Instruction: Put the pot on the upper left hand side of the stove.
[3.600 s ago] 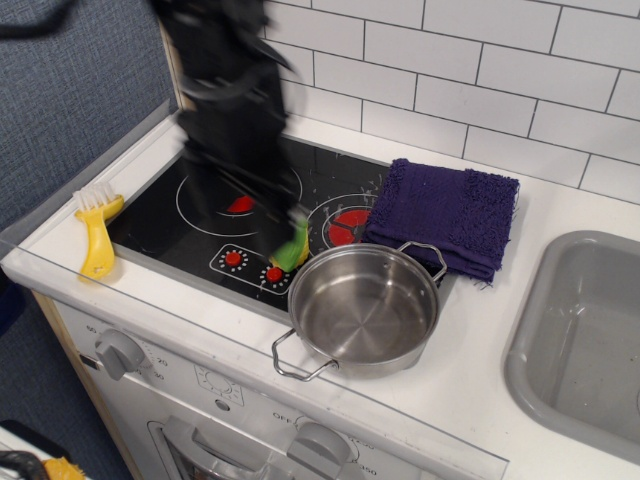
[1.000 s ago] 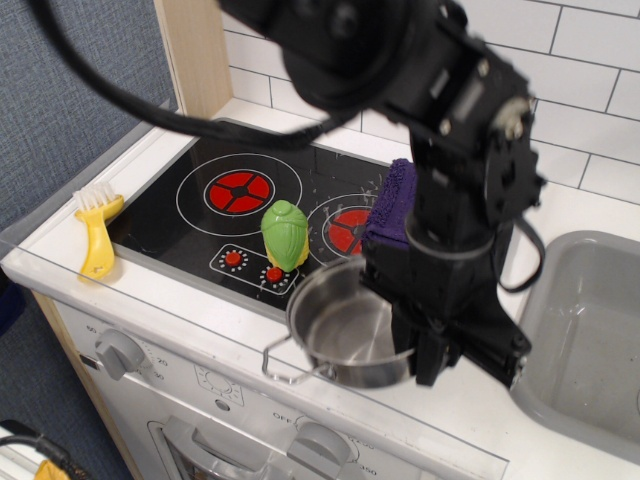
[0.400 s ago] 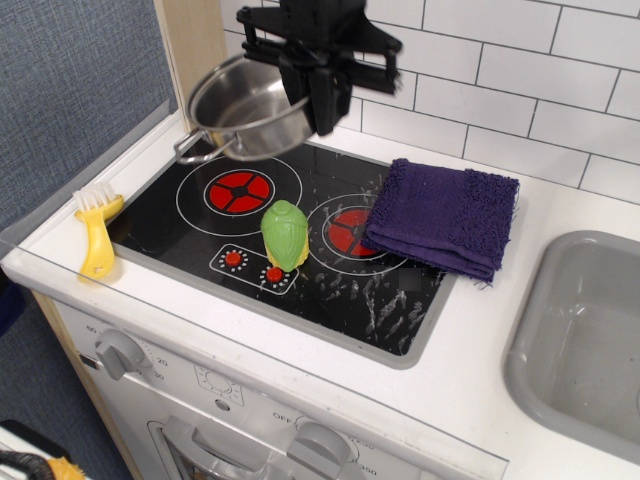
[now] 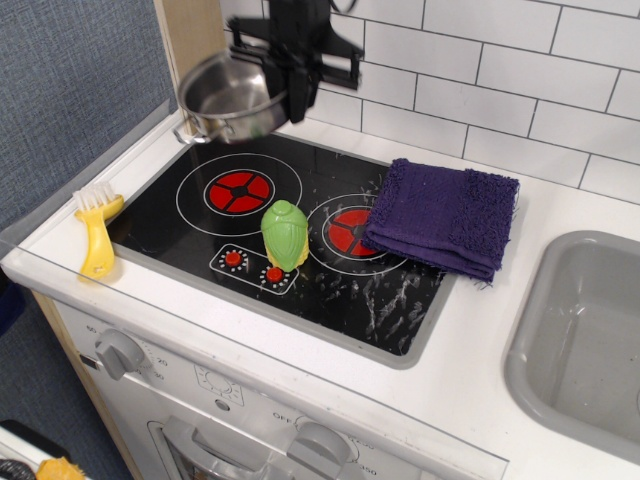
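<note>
So the pot point(image 4: 232, 98) is up in the air right now, hanging over the back left corner of the stove point(image 4: 290, 235), clear of the glass and tilted a bit so you can see into it. The black gripper point(image 4: 283, 75) comes down from the top of the picture and is clamped on the pot's right-hand rim. One wire handle sticks out on the left side, close to the wooden post in the corner.

Down on the cooktop, the left burner point(image 4: 239, 187) sits just below and in front of the pot with nothing on it. A green toy vegetable point(image 4: 285, 236) lies between the two burners, just behind the little red knobs point(image 4: 250, 266). The right burner point(image 4: 345, 230) is partly covered at its right edge by a folded purple towel point(image 4: 445, 216), which hangs over onto the white surface point(image 4: 470, 350). The glass in front of the towel is streaky and scuffed-looking.

On the left of the stove there's a yellow brush point(image 4: 99, 233) with white bristles lying on the surface. The grey sink point(image 4: 585, 335) is off to the right, well apart from everything.

As for writing, the cabinet front has grey dials point(image 4: 120, 350) with some numbers and what looks like "OFF" next to them, but it's too small to read properly.
</note>
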Controlling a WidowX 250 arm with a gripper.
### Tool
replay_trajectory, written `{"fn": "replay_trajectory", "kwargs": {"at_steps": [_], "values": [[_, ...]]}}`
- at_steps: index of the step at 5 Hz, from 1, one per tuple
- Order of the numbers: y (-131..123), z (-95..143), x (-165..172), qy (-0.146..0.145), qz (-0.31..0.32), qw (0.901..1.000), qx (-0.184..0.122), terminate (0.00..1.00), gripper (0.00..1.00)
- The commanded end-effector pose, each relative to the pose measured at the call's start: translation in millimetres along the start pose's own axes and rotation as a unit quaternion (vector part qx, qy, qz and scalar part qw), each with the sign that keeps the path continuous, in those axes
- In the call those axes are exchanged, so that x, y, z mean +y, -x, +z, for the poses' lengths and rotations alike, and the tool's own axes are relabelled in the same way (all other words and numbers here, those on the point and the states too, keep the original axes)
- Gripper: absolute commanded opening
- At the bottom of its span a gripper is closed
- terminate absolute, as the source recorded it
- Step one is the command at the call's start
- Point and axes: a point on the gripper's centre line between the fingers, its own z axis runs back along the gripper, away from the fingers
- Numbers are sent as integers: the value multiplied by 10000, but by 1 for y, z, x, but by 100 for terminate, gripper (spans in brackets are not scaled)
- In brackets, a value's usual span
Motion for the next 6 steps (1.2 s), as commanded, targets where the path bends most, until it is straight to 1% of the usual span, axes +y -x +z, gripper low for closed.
{"fn": "replay_trajectory", "kwargs": {"at_steps": [1,2,3,4,5,6], "values": [[-14,-16,33,-445,251,9987,-44,0,0],[-9,-27,36,-528,249,9983,94,0,0],[0,-31,31,-588,133,9980,194,0,0],[9,-33,30,-609,95,9978,249,0,100],[12,-27,30,-581,65,9981,172,0,100],[12,-13,34,-399,65,9992,-7,0,100]]}}
